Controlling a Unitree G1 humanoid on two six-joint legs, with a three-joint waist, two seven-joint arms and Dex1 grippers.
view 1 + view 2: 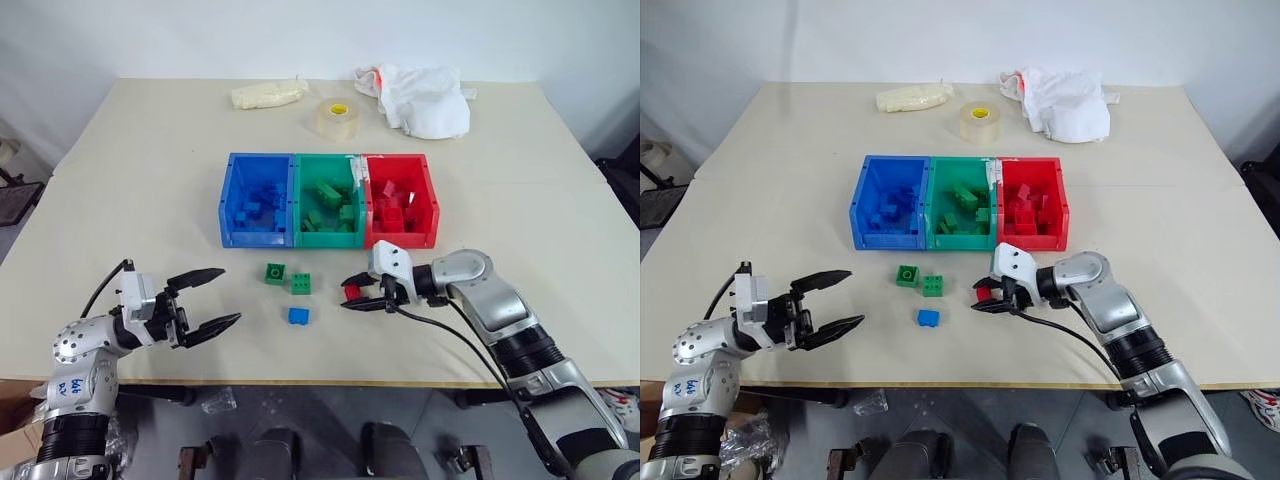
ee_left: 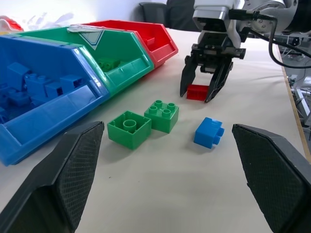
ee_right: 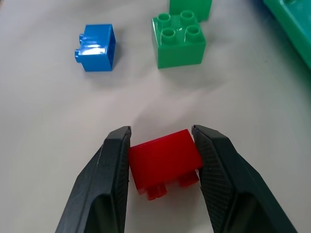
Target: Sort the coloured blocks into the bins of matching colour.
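Table (image 1: 120, 180) from the head: right gripper (image 1: 362, 297) pinches the red block (image 1: 352, 292), near the red bin (image 1: 432, 208). Left gripper (image 1: 207, 300) is spread wide. Left wrist: two green blocks (image 2: 162, 115) and a blue block (image 2: 208, 132) lie loose. Right wrist: the fingers (image 3: 109, 170) squeeze its flat sides. It looks light, hard and a bit slippery.

No legible printed text, brand or number on the bins (image 1: 229, 205), the blocks or the table (image 1: 150, 170). Blue handwritten marks on the left arm's silver forearm casing (image 1: 68, 380), too small to read with certainty. A white label bearing a triangular outline on the rim between the green and red bins (image 2: 90, 35), its content not decipherable. No lettering discernible on the tape roll (image 1: 338, 119).
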